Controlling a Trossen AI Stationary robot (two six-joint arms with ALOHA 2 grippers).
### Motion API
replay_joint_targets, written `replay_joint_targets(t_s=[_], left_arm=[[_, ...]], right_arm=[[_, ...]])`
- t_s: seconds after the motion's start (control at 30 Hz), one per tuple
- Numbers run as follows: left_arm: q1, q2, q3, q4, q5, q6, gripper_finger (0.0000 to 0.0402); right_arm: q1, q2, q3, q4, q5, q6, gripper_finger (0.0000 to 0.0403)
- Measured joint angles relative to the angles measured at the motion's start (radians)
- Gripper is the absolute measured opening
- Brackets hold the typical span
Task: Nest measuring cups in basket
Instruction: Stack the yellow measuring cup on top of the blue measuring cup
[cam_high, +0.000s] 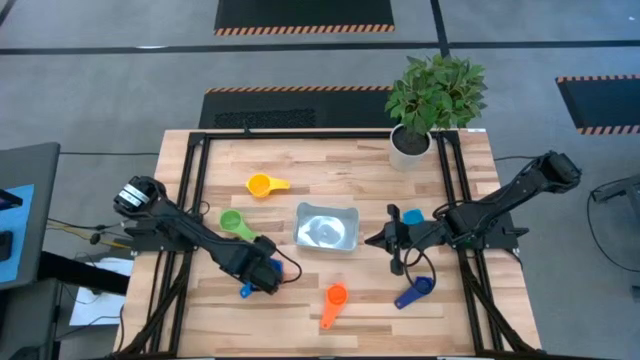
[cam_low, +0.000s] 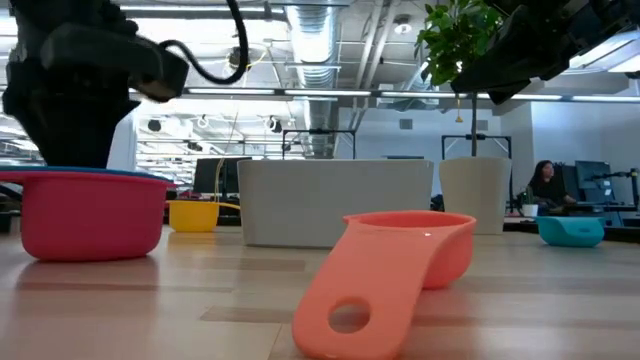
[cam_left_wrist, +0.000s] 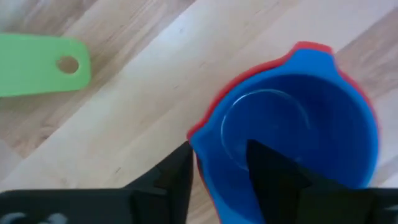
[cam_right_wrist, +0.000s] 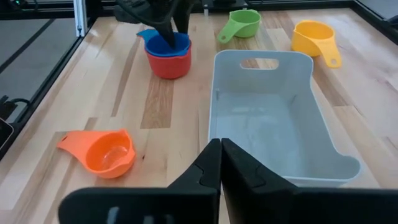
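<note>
No readable writing or brands. Worktop (cam_high: 330, 170), left to right in the high view: left claw (cam_high: 266, 277) lower left, fingers parted astride rim of blue cup (cam_left_wrist: 298, 124) nested in red cup (cam_right_wrist: 169, 65), both largely hidden; green cup (cam_high: 233, 222); yellow cup (cam_high: 261, 185); basket (cam_high: 327, 227) at centre; orange cup (cam_high: 334, 297); right claw (cam_high: 374, 240) closed, empty; light blue cup (cam_high: 412, 215) part-hidden; dark blue cup (cam_high: 419, 288). Seven cups.

Bright even overhead light; soft shadows; low view foreground orange cup (cam_low: 385, 270) sharp; ceiling lamps glare.
</note>
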Motion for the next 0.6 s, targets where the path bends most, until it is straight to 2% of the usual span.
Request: replay_joint_targets(t_s=[0.17, 0.3, 0.43, 0.6], left_arm=[[0.001, 0.0, 0.074, -0.121, -0.046, 0.05, 0.0185], [0.027, 0.0, 0.161, -0.248, -0.157, 0.111, 0.0202], [0.104, 0.0, 0.24, -0.302, -0.306, 0.201, 0.0202], [0.268, 0.0, 0.257, -0.319, -0.386, 0.356, 0.0192]], right_arm=[[0.0, 0.0, 0.0, 0.001, 0.0, 0.0, 0.0027], [0.0, 0.0, 0.0, 0.004, 0.0, 0.0, 0.003], [-0.001, 0.0, 0.0, 0.011, 0.0, 0.016, 0.0033], [-0.001, 0.0, 0.0, 0.004, 0.0, 0.018, 0.0032]])
